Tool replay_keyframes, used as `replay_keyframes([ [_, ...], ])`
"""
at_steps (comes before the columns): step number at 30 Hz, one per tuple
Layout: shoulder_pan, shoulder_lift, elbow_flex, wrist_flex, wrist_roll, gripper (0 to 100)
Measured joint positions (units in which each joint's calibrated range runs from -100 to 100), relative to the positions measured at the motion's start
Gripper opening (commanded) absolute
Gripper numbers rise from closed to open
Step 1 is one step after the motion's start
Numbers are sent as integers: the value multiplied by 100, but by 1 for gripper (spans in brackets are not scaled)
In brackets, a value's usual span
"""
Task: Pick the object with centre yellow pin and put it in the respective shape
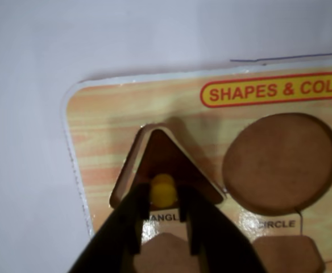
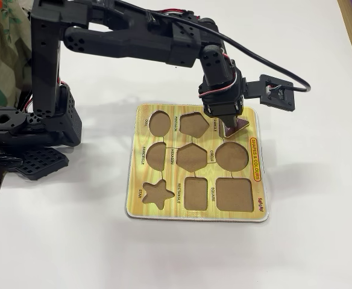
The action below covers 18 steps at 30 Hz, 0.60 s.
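A brown triangle piece [image 1: 171, 165] with a yellow centre pin [image 1: 162, 190] sits tilted over the triangle recess of the wooden shape board [image 1: 109, 114]. My gripper [image 1: 162, 196] is shut on the yellow pin, one black finger on each side of it. In the fixed view the gripper [image 2: 229, 127] hangs over the board's top right corner with the triangle piece [image 2: 238, 125] slanting at its tip, one edge raised above the board [image 2: 188, 211].
The board has empty recesses: circle [image 1: 281, 162], pentagon [image 2: 194, 124], oval [image 2: 159, 123], hexagon [image 2: 192, 158], star [image 2: 157, 192], rectangle [image 2: 196, 192], square [image 2: 234, 194]. The arm's base [image 2: 34, 129] stands left of the board on a white table.
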Motion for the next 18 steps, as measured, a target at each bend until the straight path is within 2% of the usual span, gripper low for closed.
replay_keyframes([
  [18,-28,0,0,0,0,3],
])
